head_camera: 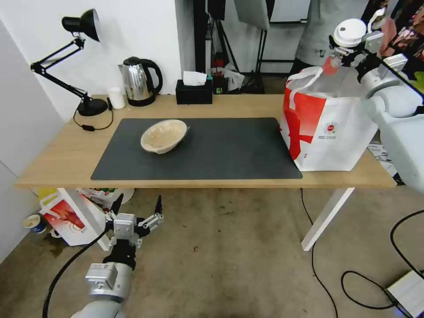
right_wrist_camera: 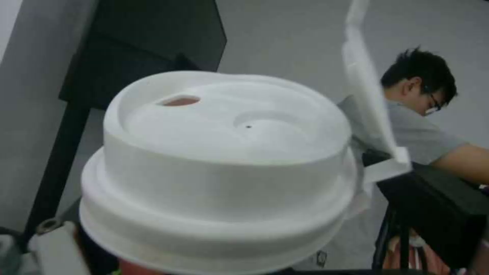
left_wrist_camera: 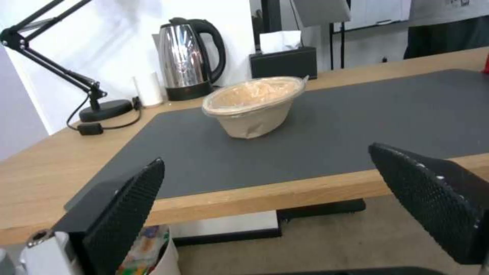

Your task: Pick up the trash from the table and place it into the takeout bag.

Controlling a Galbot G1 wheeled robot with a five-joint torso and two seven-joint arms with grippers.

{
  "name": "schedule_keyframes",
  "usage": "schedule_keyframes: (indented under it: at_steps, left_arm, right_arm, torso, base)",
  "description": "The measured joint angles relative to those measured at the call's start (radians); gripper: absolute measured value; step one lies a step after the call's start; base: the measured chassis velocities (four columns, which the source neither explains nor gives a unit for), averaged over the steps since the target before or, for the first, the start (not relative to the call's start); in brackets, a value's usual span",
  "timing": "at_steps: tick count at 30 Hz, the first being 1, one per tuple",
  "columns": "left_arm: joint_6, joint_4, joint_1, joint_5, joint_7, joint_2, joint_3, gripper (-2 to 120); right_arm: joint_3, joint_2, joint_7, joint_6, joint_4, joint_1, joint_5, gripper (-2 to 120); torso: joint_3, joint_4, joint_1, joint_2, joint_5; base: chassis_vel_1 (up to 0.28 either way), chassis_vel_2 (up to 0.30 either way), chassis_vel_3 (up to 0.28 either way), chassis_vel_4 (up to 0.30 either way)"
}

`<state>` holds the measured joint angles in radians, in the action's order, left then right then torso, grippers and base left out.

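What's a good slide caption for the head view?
Right gripper releases the red drink cup above the takeout bag; beige bowl remains on the table.

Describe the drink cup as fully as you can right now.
The cup is red with a white plastic lid, domed and rimmed, with an open sip hole and its flip tab standing up. The right gripper is letting go of its body, just under the lid, with the cup lifted off the table and roughly upright above the open top of the takeout bag. Nothing but the gripper touches it. Most of the red body is hidden behind the gripper and the bag's handle.
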<state>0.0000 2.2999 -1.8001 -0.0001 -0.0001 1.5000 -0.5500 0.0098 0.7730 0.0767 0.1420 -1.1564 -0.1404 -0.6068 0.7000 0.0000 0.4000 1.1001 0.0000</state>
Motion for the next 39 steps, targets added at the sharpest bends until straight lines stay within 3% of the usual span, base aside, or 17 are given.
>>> schedule_keyframes:
  at_steps: [8,16,28,33,39]
  left_arm:
    - [0.000,0.000,0.000,0.000,0.000,0.000,0.000,100]
    - [0.000,0.000,0.000,0.000,0.000,0.000,0.000,100]
    - [0.000,0.000,0.000,0.000,0.000,0.000,0.000,100]
    - [0.000,0.000,0.000,0.000,0.000,0.000,0.000,100]
    - [0.000,0.000,0.000,0.000,0.000,0.000,0.000,100]
  right_arm:
    - [-0.007,-0.048,-0.022,-0.037,-0.089,-0.028,-0.043,100]
    - [-0.006,-0.173,-0.057,-0.102,-0.259,-0.067,-0.121,100]
    - [0.019,-0.278,-0.087,-0.139,-0.344,-0.087,-0.188,100]
    - [0.066,-0.304,-0.116,-0.154,-0.407,-0.147,-0.212,100]
    - [0.209,-0.320,-0.263,-0.239,-0.647,-0.329,-0.352,100]
  torso:
    - [0.000,0.0000,0.000,0.000,0.0001]
    - [0.000,0.0000,0.000,0.000,0.0001]
    - [0.000,0.0001,0.000,0.000,0.0002]
    - [0.000,0.0001,0.000,0.000,0.0001]
    - [0.000,0.0001,0.000,0.000,-0.0003]
  base:
    - [0.000,0.000,0.000,0.000]
    - [0.000,0.000,0.000,0.000]
    - [0.000,0.000,0.000,0.000]
    - [0.000,0.000,0.000,0.000]
    - [0.000,0.000,0.000,0.000]
